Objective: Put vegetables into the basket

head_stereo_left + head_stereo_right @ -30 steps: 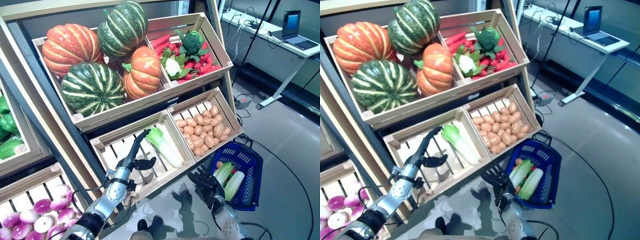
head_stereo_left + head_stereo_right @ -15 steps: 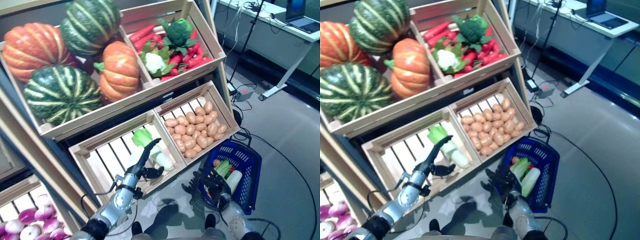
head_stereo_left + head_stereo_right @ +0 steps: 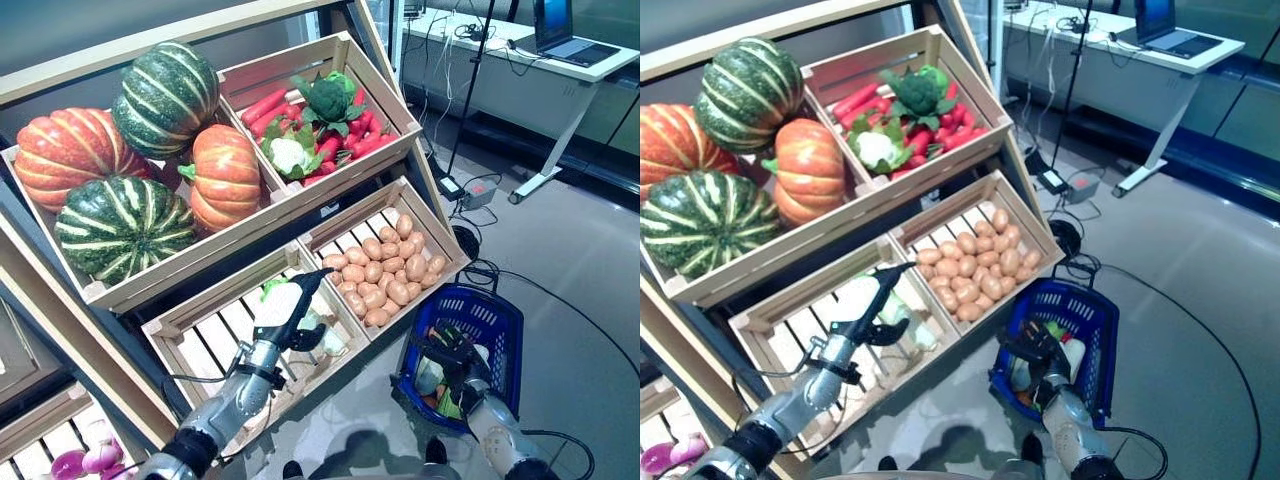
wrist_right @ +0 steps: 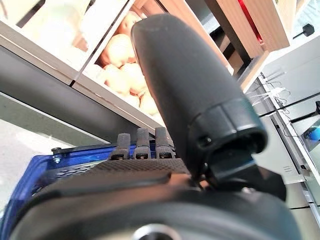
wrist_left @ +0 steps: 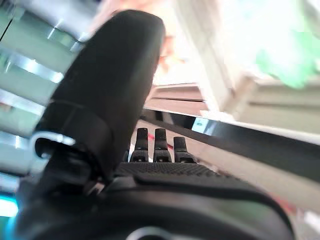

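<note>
A pale green and white cabbage (image 3: 272, 297) lies in the lower left wooden crate (image 3: 190, 315). My left hand (image 3: 292, 312) reaches into that crate with straight fingers laid over the cabbage and the thumb held apart beside it. It stays open, and the left wrist view shows nothing held. On the floor at the right stands a blue basket (image 3: 482, 298) with several vegetables (image 3: 1072, 352) in it. Over its near left rim hovers my right hand (image 3: 448, 350). In the right wrist view that hand's fingers (image 4: 137, 145) are straight, with the basket's blue rim (image 4: 30, 172) beyond them.
A crate of potatoes (image 3: 385, 272) sits right of the cabbage crate. Above are big pumpkins (image 3: 222, 175) and a crate of carrots, broccoli and cauliflower (image 3: 320, 115). Purple onions (image 3: 85, 460) show at the lower left. A desk with a laptop (image 3: 560, 25) and floor cables stand behind.
The camera has shifted. My left hand has slid from the middle of the crate onto the cabbage. My right hand has moved from beside the basket to over its rim.
</note>
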Motion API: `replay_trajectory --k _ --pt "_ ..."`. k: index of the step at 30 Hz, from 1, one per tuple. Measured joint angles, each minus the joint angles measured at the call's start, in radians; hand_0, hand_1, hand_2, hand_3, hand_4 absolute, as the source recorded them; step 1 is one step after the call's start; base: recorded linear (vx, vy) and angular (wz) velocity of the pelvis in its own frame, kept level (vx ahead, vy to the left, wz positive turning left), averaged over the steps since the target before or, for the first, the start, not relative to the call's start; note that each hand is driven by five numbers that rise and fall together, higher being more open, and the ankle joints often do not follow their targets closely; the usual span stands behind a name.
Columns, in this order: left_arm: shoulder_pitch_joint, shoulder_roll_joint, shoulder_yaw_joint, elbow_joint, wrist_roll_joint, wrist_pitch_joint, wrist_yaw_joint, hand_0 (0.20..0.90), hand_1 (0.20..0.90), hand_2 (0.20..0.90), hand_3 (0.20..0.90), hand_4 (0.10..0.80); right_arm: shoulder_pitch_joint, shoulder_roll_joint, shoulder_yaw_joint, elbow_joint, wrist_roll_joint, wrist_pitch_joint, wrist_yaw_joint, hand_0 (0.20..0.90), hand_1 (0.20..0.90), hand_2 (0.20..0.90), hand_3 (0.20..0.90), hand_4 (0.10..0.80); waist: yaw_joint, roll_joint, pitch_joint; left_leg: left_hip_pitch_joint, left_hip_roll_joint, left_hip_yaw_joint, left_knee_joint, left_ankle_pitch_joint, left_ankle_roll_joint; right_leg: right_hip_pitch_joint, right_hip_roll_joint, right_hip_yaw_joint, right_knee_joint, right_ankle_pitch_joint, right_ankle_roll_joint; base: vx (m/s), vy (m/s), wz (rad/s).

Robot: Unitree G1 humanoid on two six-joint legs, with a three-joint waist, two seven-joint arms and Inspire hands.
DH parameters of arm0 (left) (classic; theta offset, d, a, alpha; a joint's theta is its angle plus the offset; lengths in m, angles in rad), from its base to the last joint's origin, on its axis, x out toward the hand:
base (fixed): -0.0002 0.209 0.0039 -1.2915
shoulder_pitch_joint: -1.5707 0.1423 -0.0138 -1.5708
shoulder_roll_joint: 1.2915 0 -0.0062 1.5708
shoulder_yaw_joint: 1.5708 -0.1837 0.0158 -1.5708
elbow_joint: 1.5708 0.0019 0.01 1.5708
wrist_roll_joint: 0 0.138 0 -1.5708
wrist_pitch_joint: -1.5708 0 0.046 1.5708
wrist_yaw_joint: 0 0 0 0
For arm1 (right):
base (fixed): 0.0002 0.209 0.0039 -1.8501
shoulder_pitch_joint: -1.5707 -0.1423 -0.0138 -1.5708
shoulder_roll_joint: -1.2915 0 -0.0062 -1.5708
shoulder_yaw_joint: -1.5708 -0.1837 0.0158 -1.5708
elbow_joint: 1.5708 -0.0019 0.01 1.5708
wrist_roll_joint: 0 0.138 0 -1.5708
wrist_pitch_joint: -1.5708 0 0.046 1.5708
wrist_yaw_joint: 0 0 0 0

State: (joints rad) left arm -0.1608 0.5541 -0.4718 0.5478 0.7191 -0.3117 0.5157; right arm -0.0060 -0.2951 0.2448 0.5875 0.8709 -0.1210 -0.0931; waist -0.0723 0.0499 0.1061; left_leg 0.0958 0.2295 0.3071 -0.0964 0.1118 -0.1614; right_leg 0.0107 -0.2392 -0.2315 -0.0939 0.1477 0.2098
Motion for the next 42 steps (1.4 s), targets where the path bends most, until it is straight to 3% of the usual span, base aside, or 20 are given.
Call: replay_trajectory --k 1,3,6,10,16,23,28,37,42 --pt "-0.004 0.023 -0.010 0.015 0.024 0.015 0.000 0.900 0.900 0.900 0.900 0.800 0.004 0.001 0.000 -0.003 0.000 0.003 -0.001 0.900 0.900 0.900 0.900 0.800 -0.005 -0.003 -0.002 0.003 -0.004 0.003 0.000 0.000 0.000 0.002 -0.001 0.000 0.000 0.000 0.000 0.125 0.149 -0.10" --pt "-0.014 0.134 -0.070 0.054 0.065 0.083 -0.009 0.900 0.900 0.900 0.900 0.800 0.015 -0.006 -0.005 -0.006 0.000 0.014 -0.008 0.900 0.900 0.900 0.900 0.800 -0.026 -0.007 -0.005 0.004 -0.008 0.006 0.000 0.001 0.005 0.000 -0.003 0.000 0.004 0.002 0.000 0.076 0.137 -0.04" --pt "-0.045 0.162 -0.089 0.105 0.064 0.151 -0.036 0.900 0.900 0.900 0.900 0.800 0.031 -0.024 -0.006 -0.006 -0.001 0.035 -0.016 0.900 0.900 0.900 0.900 0.800 -0.033 -0.006 -0.005 0.001 -0.011 0.007 0.007 0.001 0.006 -0.003 -0.004 0.002 0.005 0.004 -0.002 -0.043 0.115 -0.01" --pt "-0.193 0.185 -0.198 0.196 0.063 0.199 -0.094 0.900 0.900 0.900 0.900 0.800 -0.010 -0.047 0.005 -0.003 0.000 0.050 -0.016 0.900 0.900 0.900 0.900 0.800 -0.021 0.001 0.012 -0.082 -0.013 0.007 0.043 0.003 0.004 -0.099 -0.014 0.024 0.055 0.004 -0.003 -0.175 0.066 -0.04" --pt "-0.489 0.217 -0.307 0.267 0.057 0.199 -0.099 0.900 0.900 0.900 0.900 0.800 -0.242 -0.113 0.007 0.018 0.005 0.052 -0.016 0.900 0.900 0.900 0.900 0.800 -0.052 0.001 0.205 -0.269 0.004 -0.020 0.250 -0.044 0.016 -0.286 -0.036 0.064 0.244 -0.037 -0.021 -0.218 0.054 -0.01" --pt "-0.734 0.251 -0.387 0.345 0.061 0.195 -0.045 0.900 0.900 0.900 0.900 0.800 -0.357 -0.155 0.008 0.019 0.048 0.049 -0.015 0.900 0.900 0.900 0.900 0.800 -0.075 -0.025 0.340 -0.454 0.052 -0.058 0.491 -0.127 0.022 -0.486 -0.056 0.100 0.487 -0.112 -0.047 -0.103 0.013 -0.05" --pt "-0.783 0.262 -0.388 0.366 0.070 0.198 0.011 0.900 0.900 0.900 0.900 0.800 -0.361 -0.179 0.008 0.020 0.049 0.049 -0.014 0.900 0.900 0.900 0.900 0.800 -0.078 -0.026 0.356 -0.533 0.067 -0.066 0.612 -0.176 0.017 -0.599 -0.085 0.115 0.659 -0.185 -0.062 -0.035 0.015 -0.02" --pt "-0.843 0.265 -0.421 0.397 0.069 0.208 0.026 0.900 0.900 0.900 0.900 0.800 -0.375 -0.209 -0.001 0.016 0.080 0.048 -0.010 0.900 0.900 0.900 0.900 0.800 -0.077 -0.037 0.371 -0.673 0.103 -0.128 0.857 -0.279 -0.009 -0.751 -0.116 0.143 0.965 -0.351 -0.075 0.039 0.012 0.10" --pt "-0.865 0.279 -0.420 0.372 0.054 0.208 0.024 0.900 0.900 0.900 0.900 0.800 -0.378 -0.219 -0.009 0.005 0.080 0.049 -0.010 0.900 0.900 0.900 0.900 0.800 -0.073 -0.038 0.371 -0.747 0.118 -0.163 0.952 -0.311 -0.018 -0.811 -0.125 0.146 1.068 -0.398 -0.085 0.023 0.001 0.10"
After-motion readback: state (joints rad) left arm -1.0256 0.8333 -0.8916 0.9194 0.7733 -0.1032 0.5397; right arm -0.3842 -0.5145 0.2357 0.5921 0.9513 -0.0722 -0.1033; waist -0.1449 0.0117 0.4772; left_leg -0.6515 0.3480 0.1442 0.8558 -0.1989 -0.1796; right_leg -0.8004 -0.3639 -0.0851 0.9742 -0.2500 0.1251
